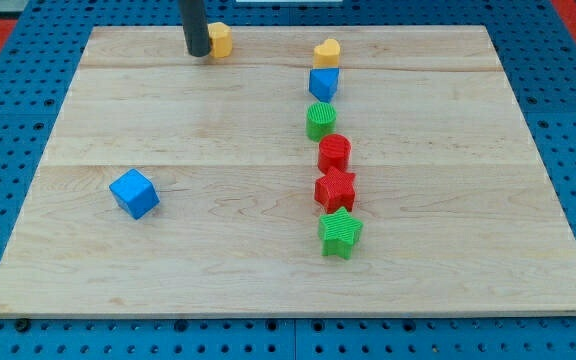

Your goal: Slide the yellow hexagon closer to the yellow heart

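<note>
The yellow hexagon (220,40) sits near the view's top edge of the wooden board, left of centre. My tip (198,54) is right against its left side, touching or nearly touching it. The yellow heart (328,50) lies to the right of the hexagon, also near the top, about a hundred pixels away. The heart heads a column of blocks running down the board.
Below the heart stand a blue block (323,83), a green block (320,121), a red block (334,153), a red star (335,190) and a green star (341,233). A blue cube (134,193) sits alone at the left. The wooden board (168,280) lies on a blue pegboard.
</note>
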You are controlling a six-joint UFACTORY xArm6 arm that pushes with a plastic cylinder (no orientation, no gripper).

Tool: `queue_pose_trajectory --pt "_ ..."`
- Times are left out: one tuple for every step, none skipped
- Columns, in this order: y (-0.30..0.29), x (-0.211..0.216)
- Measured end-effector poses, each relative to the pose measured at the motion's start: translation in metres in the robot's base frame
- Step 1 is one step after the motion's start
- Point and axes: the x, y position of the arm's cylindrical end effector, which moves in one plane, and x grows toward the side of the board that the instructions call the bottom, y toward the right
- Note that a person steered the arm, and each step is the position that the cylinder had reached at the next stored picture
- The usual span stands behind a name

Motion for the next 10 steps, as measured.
queue_pose_trajectory --pt "-0.004 -0.002" --pt "0.009 -0.022" --pt "0.003 -0.029" --pt "0.0 -0.037" --pt "0.02 -0.043" --pt "0.067 -0.041" --pt "0.116 -0.04" --pt "0.163 -0.04" --pt "0.161 -0.037" --pt "0.1 -0.023"
